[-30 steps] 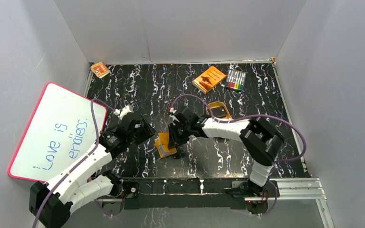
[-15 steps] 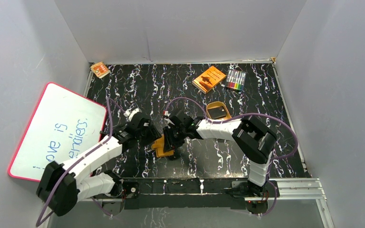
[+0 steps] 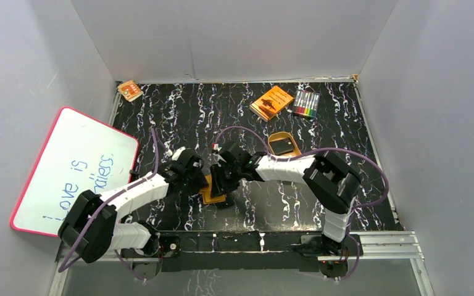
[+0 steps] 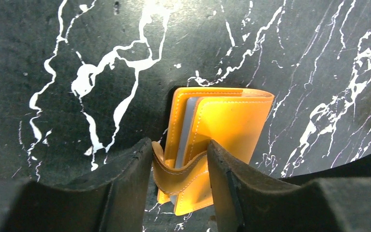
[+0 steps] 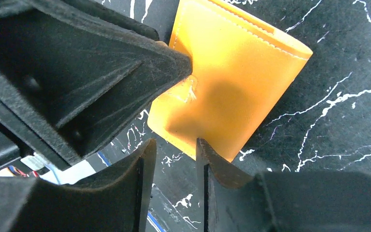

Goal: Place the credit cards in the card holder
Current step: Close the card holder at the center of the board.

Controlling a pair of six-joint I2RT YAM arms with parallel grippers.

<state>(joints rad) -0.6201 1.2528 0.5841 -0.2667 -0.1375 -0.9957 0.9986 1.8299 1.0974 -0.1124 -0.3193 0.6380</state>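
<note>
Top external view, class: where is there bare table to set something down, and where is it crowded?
Free: the far strip between the small orange box and the orange book; the stretch between the gold tray and the right edge of the table. Crowded: the middle, where left gripper and right gripper meet at the card holder.

Inside card holder (image 4: 232, 125), credit cards (image 4: 186, 128) mostly hidden; only edges show.
</note>
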